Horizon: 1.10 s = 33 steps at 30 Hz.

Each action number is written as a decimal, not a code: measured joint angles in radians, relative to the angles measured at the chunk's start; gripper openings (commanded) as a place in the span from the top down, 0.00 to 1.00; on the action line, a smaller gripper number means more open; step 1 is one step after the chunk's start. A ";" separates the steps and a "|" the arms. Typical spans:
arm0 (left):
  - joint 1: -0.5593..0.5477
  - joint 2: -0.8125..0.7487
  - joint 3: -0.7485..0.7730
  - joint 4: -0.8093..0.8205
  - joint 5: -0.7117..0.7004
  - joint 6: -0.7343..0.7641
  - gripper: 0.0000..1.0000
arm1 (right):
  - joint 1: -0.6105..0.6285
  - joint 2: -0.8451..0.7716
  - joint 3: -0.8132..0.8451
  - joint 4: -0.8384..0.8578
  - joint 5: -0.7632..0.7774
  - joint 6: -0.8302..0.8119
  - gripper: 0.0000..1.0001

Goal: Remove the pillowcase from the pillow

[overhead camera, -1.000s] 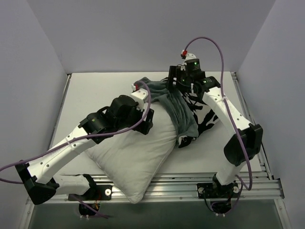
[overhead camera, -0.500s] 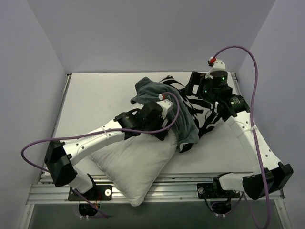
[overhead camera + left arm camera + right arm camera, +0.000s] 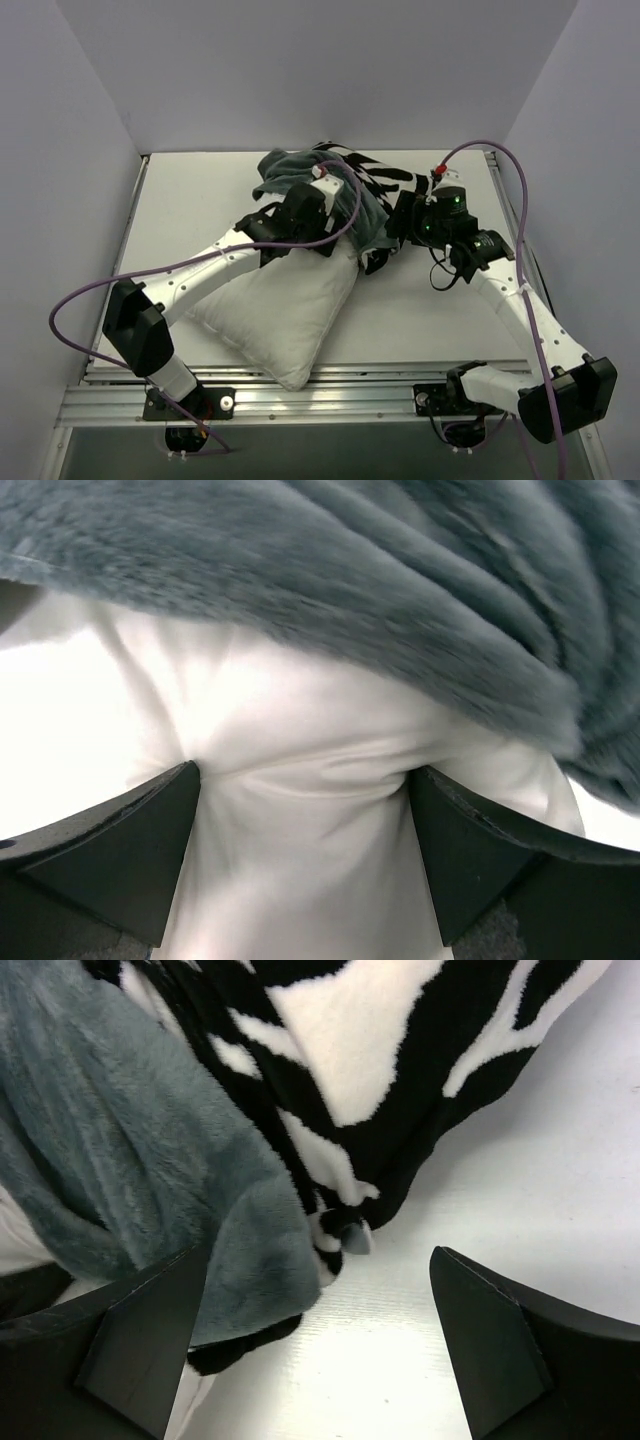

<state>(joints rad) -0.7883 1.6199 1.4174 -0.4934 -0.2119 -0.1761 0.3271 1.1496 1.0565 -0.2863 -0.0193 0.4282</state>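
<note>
The left gripper is pressing into the pillow with its jaws apart. The right gripper, also spread and holding nothing, is now sitting at the hem of the pillowcase, having swung outward. The pillowcase is bunching over the pillow's far corner, farther back than before. Both arms are reaching forward, the left one stretched long.

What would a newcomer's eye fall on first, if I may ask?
The zebra-striped pillowcase, bunched at the far middle of the table with grey-green lining showing, covers only the far end of the pillow. The left gripper presses into the pillow; the right gripper hovers open beside the pillowcase.
</note>
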 measured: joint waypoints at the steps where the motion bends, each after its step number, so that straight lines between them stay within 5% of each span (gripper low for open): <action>1: -0.014 0.000 0.006 -0.006 -0.012 0.008 0.06 | 0.000 -0.001 -0.004 0.000 -0.006 0.004 0.11; 12: -0.372 -0.094 0.014 -0.116 -0.119 0.034 0.06 | -0.007 -0.031 -0.025 0.070 -0.011 0.029 0.11; 26: -0.410 0.214 0.019 -0.144 -0.474 -0.099 0.00 | -0.086 -0.039 -0.132 0.111 -0.059 0.056 0.10; 27: -0.412 0.227 0.019 -0.145 -0.494 -0.111 0.19 | -0.086 -0.039 -0.138 0.113 -0.071 0.058 0.10; 30: -0.412 0.226 0.018 -0.147 -0.531 -0.148 0.52 | -0.087 -0.039 -0.156 0.130 -0.111 0.062 0.10; 31: -0.409 0.220 0.016 -0.147 -0.536 -0.159 0.74 | -0.088 -0.039 -0.164 0.140 -0.127 0.063 0.10; 33: -0.401 0.201 0.004 -0.143 -0.536 -0.180 0.92 | -0.091 -0.037 -0.182 0.161 -0.163 0.063 0.11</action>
<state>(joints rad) -1.1896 1.8206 1.4216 -0.6361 -0.7475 -0.3561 0.2359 1.1130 0.8749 -0.1249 -0.1818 0.4908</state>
